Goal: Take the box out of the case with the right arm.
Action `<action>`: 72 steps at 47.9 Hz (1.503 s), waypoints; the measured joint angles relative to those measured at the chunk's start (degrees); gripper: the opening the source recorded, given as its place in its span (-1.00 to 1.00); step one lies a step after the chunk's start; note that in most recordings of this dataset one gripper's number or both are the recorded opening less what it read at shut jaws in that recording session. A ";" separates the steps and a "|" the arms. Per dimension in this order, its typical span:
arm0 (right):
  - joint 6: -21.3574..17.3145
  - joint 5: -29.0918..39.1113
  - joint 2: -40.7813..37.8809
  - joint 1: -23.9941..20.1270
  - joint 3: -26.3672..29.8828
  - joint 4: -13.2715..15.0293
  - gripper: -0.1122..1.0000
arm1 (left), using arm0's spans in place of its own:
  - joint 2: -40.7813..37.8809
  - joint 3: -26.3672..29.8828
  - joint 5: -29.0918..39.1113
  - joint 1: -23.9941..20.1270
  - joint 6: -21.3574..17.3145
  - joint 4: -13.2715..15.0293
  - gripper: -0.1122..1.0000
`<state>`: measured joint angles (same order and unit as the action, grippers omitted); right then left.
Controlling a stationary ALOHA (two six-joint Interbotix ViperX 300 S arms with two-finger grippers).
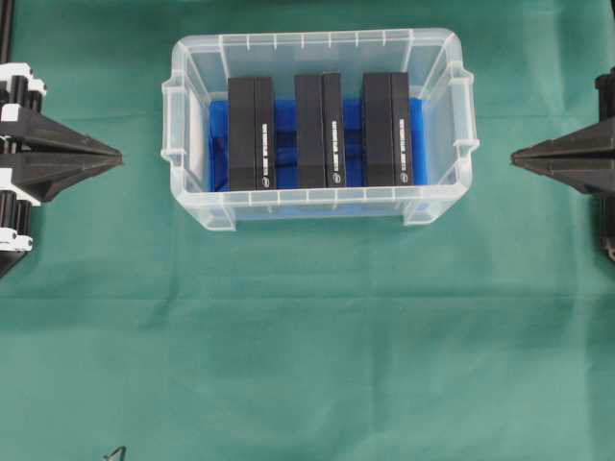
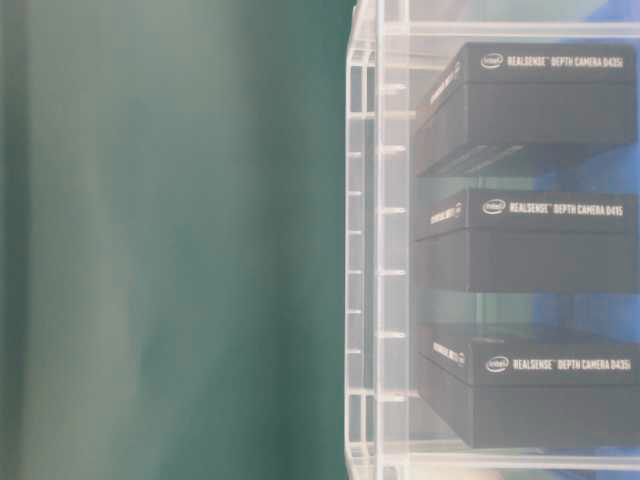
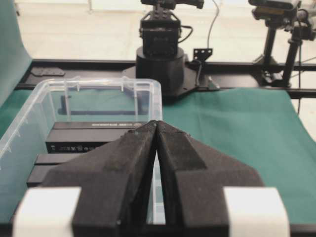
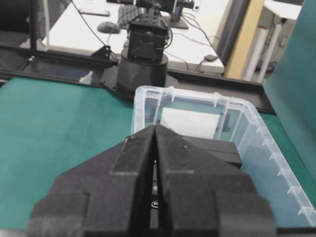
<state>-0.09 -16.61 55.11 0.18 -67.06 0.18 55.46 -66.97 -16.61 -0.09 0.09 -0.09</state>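
Green cloth (image 1: 307, 336) bears the case (image 1: 192, 58); right gripper (image 1: 516, 157) closed, empty.

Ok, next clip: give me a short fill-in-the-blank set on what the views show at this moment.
1. The case holds ____ black boxes.
2. The sheet lining the case's bottom is ____.
3. The right gripper is ____ and holds nothing.
4. The left gripper sits ____ the case, over the green cloth.

Missing words: three; blue; shut; outside
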 measured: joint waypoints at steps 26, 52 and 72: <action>-4.57 13.89 -0.79 0.00 10.46 -0.09 -0.76 | 2.90 6.15 12.66 0.18 5.19 -1.14 -0.76; -8.79 32.43 -4.13 0.00 28.21 -0.09 -0.76 | 1.58 22.15 34.72 0.26 8.35 -1.58 -0.76; -15.38 60.56 -6.24 0.00 31.46 0.00 -0.76 | -0.09 27.42 56.78 0.62 8.35 -1.58 -0.76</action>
<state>-15.47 43.95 48.87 0.18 -35.60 0.18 55.37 -39.55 40.17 0.53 8.44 -1.67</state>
